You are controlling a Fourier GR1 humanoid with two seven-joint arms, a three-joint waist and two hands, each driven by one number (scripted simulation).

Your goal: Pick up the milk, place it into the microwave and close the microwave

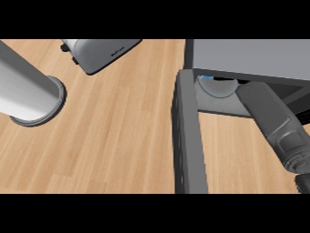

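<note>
No readable text, label, brand, number or sign anywhere in view. Toaster (102,53) on worktop (117,136) carries small dark mark on its side, too small to read. Microwave (258,57) casing and open door (185,136) plain, no lettering visible. Milk (217,85) inside microwave shows blue patch only, no legible print. Grey cylinder (19,86) unmarked.

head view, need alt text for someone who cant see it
The robot's right forearm reaches into an open microwave, its door swung out, with a white and blue object just visible inside. A toaster and a grey cylinder sit on the wooden counter.
</note>
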